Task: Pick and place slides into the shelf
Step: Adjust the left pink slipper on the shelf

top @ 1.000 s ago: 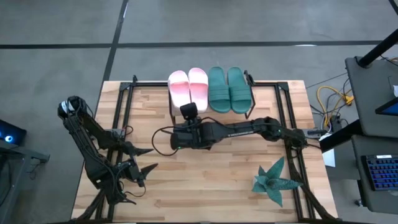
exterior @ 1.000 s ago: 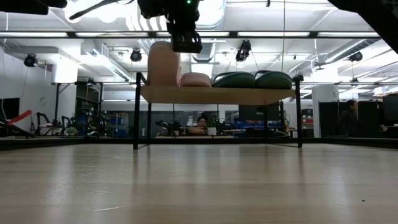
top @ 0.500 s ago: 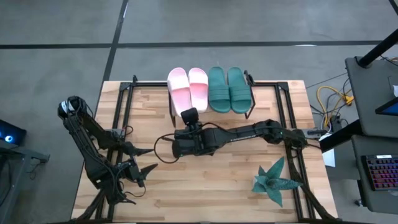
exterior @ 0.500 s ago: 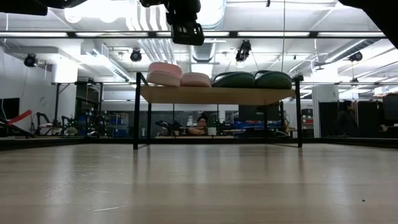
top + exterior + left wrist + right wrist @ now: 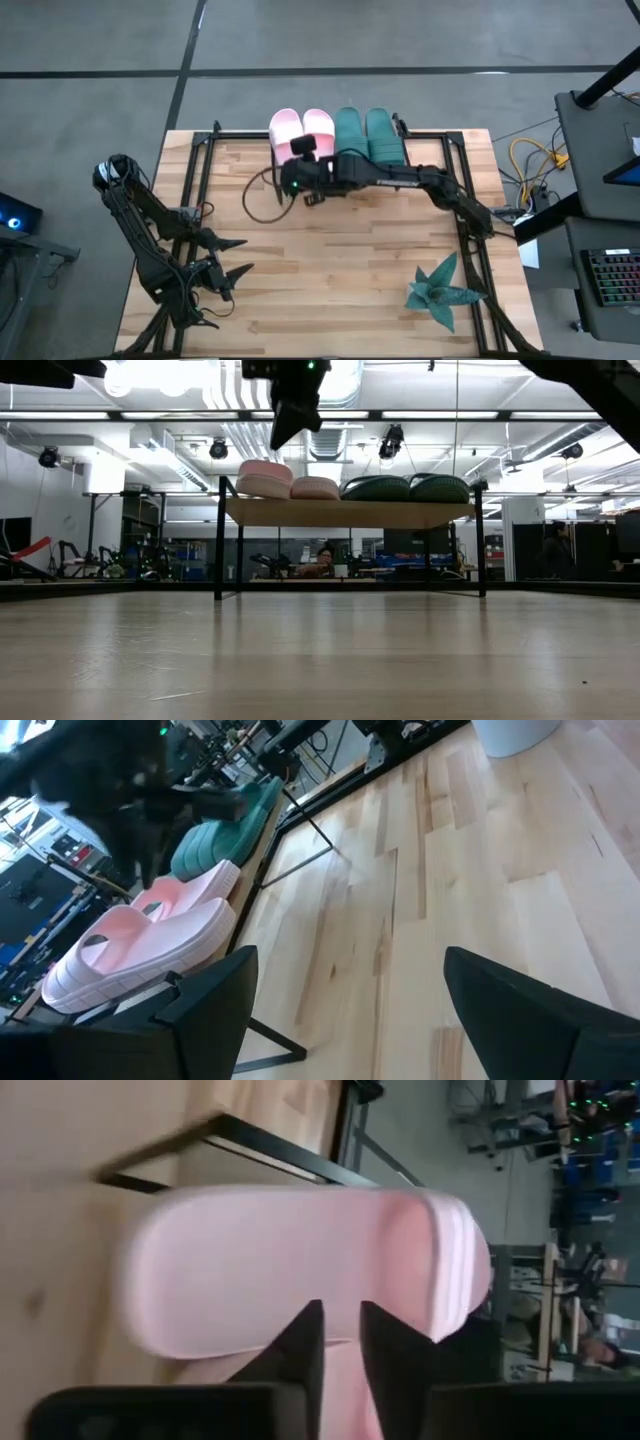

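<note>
Right gripper (image 5: pixel 283 185), fingers narrowly apart, poised over the pink slides (image 5: pixel 303 132) on the shelf (image 5: pixel 350 512); left gripper (image 5: pixel 240 255) open above the counter (image 5: pixel 330 270)

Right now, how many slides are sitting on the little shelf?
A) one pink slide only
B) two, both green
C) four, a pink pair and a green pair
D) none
C: the high view shows the pink pair and the green pair lined up side by side on the shelf.
</note>
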